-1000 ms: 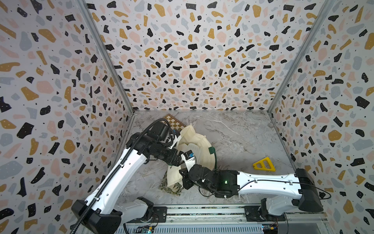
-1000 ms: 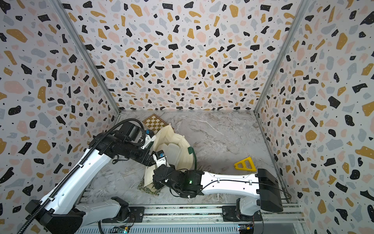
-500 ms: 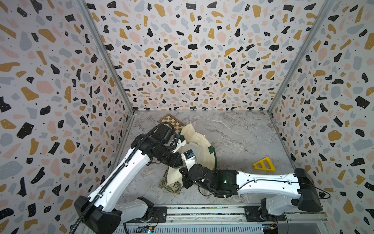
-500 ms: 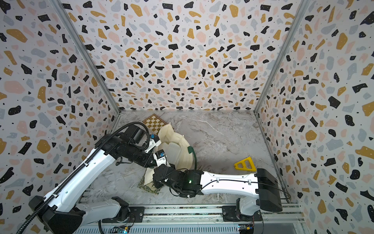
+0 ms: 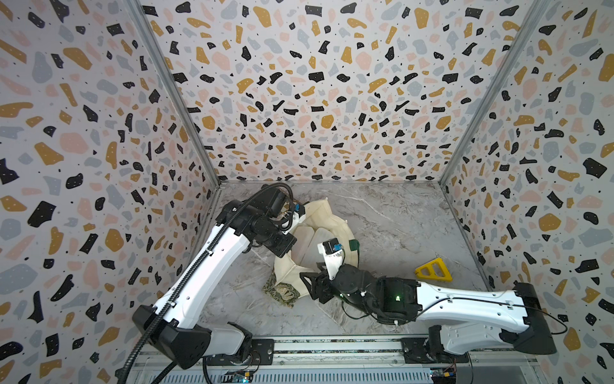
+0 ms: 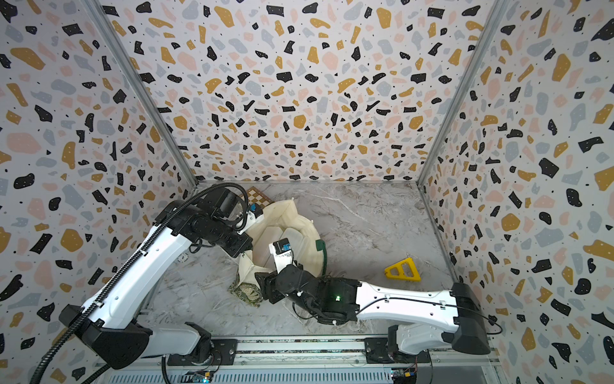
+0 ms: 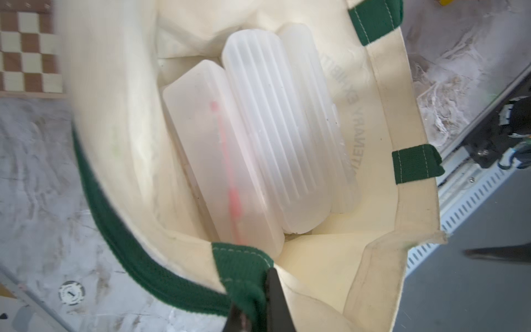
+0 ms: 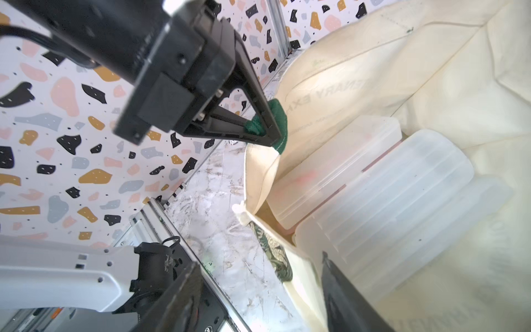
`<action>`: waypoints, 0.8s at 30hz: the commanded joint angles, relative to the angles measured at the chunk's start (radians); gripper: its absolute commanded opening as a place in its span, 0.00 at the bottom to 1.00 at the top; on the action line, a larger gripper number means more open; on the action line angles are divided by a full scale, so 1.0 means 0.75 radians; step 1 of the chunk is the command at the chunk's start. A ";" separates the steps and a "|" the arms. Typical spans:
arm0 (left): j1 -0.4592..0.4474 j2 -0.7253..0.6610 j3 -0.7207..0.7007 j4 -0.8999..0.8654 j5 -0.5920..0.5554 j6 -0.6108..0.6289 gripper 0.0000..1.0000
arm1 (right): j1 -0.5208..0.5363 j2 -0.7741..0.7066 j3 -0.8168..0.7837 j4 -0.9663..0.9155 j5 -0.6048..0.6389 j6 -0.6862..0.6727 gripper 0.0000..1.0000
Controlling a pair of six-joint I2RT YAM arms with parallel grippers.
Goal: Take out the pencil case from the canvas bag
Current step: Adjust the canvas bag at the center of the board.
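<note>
A ribbed pencil case (image 7: 275, 115) and a smooth pencil case (image 7: 218, 161), both translucent, are laid side by side inside the open canvas bag (image 5: 332, 219), slumped toward the table's (image 5: 398, 216) left edge. The bag's green strap (image 8: 277, 115) is pinched by the left gripper (image 8: 263, 130), jaws closed on it. The right gripper (image 8: 260, 260) is held at the bag's near rim, jaws wide, gripping nothing.

Terrazzo-print walls (image 5: 315, 99) enclose a grey marbled worktop (image 5: 398, 216) at nine, twelve and three o'clock. A metal rail (image 5: 335, 347) runs at six. The light seems even, perhaps diffuse.
</note>
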 commanded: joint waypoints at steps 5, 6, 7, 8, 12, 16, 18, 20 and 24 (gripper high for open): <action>0.007 -0.210 -0.212 0.448 -0.059 0.424 0.00 | -0.107 -0.197 -0.141 -0.063 -0.011 0.096 0.85; 0.007 -0.206 -0.217 0.444 -0.051 0.425 0.00 | -0.124 -0.206 -0.161 -0.057 -0.030 0.110 0.85; 0.007 -0.191 -0.209 0.425 -0.044 0.402 0.00 | -0.143 -0.210 -0.179 -0.052 -0.053 0.126 0.85; 0.007 -0.166 -0.191 0.398 -0.031 0.380 0.00 | -0.154 -0.203 -0.191 -0.049 -0.068 0.141 0.85; 0.009 -0.132 -0.170 0.350 0.054 0.377 0.00 | -0.161 -0.123 -0.207 -0.024 -0.103 0.219 0.85; 0.010 -0.215 -0.264 0.450 0.084 0.446 0.00 | -0.170 -0.012 -0.205 0.022 -0.141 0.316 0.84; 0.017 -0.249 -0.309 0.499 0.086 0.451 0.00 | -0.186 0.029 -0.194 -0.010 -0.132 0.379 0.83; 0.030 -0.254 -0.318 0.490 0.111 0.446 0.00 | -0.209 0.038 -0.205 -0.042 -0.123 0.449 0.82; 0.043 -0.292 -0.391 0.541 0.134 0.395 0.00 | -0.268 -0.029 -0.315 -0.022 -0.135 0.555 0.79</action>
